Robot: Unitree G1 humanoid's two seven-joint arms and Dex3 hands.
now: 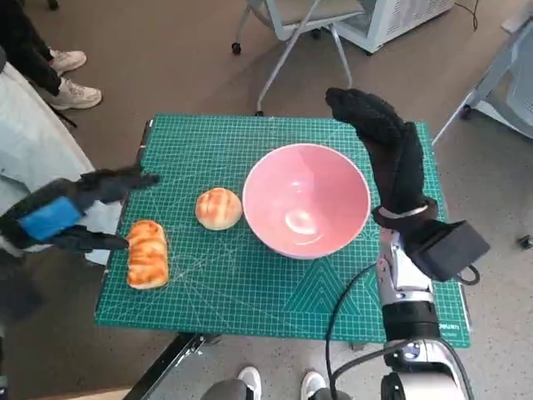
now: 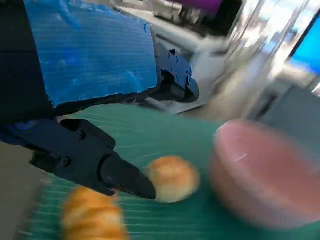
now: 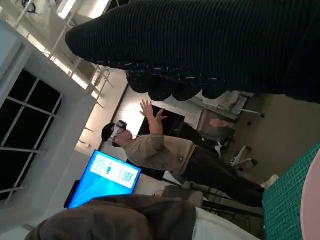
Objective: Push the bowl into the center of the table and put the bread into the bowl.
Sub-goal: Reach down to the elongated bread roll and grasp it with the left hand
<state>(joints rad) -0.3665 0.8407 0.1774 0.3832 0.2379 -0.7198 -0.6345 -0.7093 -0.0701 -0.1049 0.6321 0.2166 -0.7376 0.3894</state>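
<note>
bowl (image 1: 306, 200) mid-table | round bun (image 1: 218, 207) just left | long loaf (image 1: 146, 253) further left

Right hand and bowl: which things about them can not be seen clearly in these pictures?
- Right wrist view: the glove fills the top; the bowl is cut off at the edge.
- Left wrist view: motion blur smears the bowl; left hand covers part of the long bread.
</note>
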